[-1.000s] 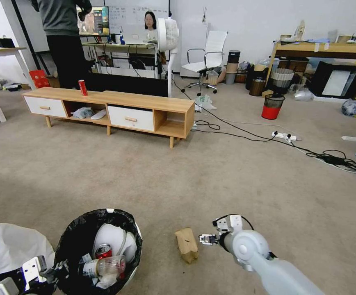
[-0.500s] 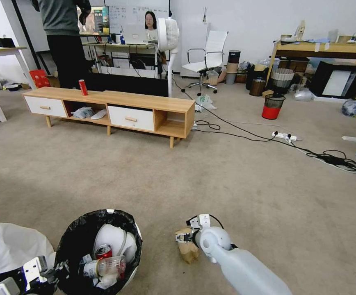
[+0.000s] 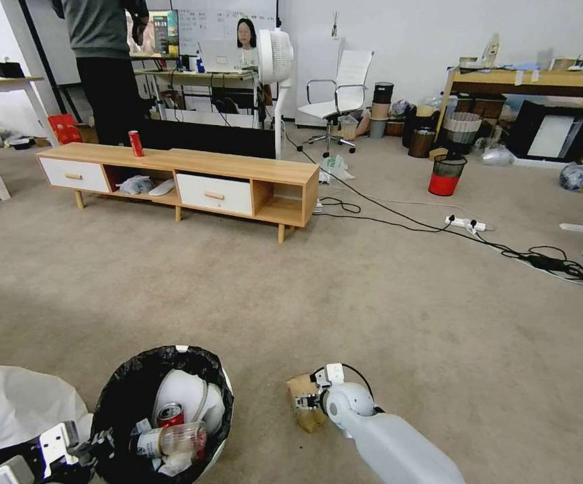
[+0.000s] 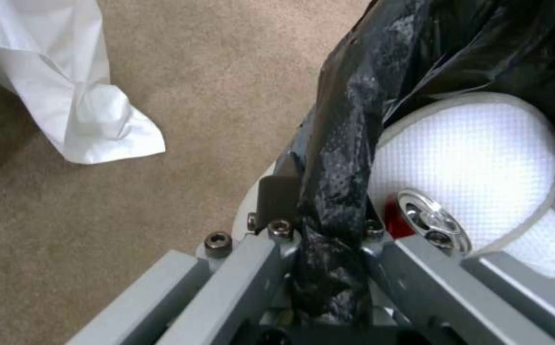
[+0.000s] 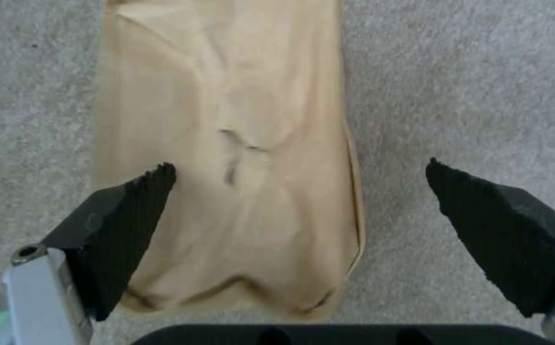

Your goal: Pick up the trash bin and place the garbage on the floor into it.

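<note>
Down on the floor [image 3: 372, 296], seen from the head camera, the trash bin [image 3: 162, 415] stands at the lower left with its black bag folded over the rim. A red can, a clear bottle and the white curved lid piece lie inside it. The left gripper [image 3: 86, 449] sits at the bin's near-left edge, partly cut off by the frame. Just right of the bin lies the tan paper bag [image 3: 303, 399], with bare carpet between them. The right gripper [image 3: 305, 402] hangs over the paper bag's right side, and its arm hides part of the paper bag. Open carpet stretches beyond toward the wooden cabinet [image 3: 191, 178]; black cables [image 3: 439, 232] cross far to the right.

In the left wrist view, the left gripper [image 4: 325, 230] is clamped on the bag-covered rim of the trash bin [image 4: 347, 143], one finger [image 4: 276, 199] outside the wall. A white sheet [image 4: 79, 91] lies on the carpet beside it.

In the right wrist view, the right gripper [image 5: 300, 177] is spread wide. One black finger [image 5: 124, 225] overlaps the paper bag [image 5: 226, 143]; the other is over bare carpet beside it. Whether either touches is unclear.
</note>
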`<state>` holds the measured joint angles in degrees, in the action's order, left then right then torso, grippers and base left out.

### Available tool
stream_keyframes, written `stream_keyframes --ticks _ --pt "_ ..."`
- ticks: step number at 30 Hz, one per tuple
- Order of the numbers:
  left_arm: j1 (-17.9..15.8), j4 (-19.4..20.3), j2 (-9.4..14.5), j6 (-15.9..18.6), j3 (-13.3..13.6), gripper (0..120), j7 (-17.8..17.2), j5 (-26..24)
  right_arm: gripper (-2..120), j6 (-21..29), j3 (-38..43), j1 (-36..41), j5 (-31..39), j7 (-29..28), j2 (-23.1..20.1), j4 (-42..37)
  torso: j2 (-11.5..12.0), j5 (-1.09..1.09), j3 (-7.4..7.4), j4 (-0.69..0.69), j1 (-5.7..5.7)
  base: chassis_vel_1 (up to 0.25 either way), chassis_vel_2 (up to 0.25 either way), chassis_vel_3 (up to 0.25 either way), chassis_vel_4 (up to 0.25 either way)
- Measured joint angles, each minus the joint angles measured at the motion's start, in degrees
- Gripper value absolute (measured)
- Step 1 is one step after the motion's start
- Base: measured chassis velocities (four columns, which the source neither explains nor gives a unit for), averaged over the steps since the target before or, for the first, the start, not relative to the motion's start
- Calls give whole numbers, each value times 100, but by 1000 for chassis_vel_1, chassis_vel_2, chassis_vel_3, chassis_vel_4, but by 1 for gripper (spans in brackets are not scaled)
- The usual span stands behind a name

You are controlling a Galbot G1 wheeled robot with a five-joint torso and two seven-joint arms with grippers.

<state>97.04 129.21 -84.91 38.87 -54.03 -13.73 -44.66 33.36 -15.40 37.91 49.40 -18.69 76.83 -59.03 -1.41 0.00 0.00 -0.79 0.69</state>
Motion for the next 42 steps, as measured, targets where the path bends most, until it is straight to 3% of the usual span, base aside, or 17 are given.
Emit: stream_keyframes --ticks 5,8,9,18,27,29,32,42 --pt "-8 -10 -6 -15 10 2 7 6 97 -182 -189 -49 -94 173 60 178 0 0 0 0 0 0 0 0 0" --pt "-8 -20 -11 -23 11 2 13 10 86 -327 -317 -88 -194 281 127 307 0 0 0 1 0 0 0 0 0" --pt "-8 -25 -13 -31 9 2 19 11 78 -375 -373 -107 -220 314 170 360 -1 0 0 0 0 0 0 0 0" --pt "-28 -80 -10 -61 5 2 34 23 48 -577 -598 -177 -343 423 300 548 -1 0 0 1 0 0 0 0 0" --pt "-96 -135 -8 -62 40 2 34 31 18 -623 -677 -131 -343 422 218 490 -1 0 0 1 0 0 0 0 0" --pt "-117 -142 -16 -63 68 2 35 41 6 -638 -688 -93 -286 402 136 392 -1 0 0 0 0 0 0 0 0" --pt "-123 -148 -34 -63 92 2 34 63 0 -646 -689 -40 -176 371 42 222 -1 0 0 -1 0 0 0 0 0" --pt "-97 -75 -44 -35 101 2 -3 71 0 -696 -628 54 280 112 -434 -768 -1 0 0 1 0 0 0 0 0"
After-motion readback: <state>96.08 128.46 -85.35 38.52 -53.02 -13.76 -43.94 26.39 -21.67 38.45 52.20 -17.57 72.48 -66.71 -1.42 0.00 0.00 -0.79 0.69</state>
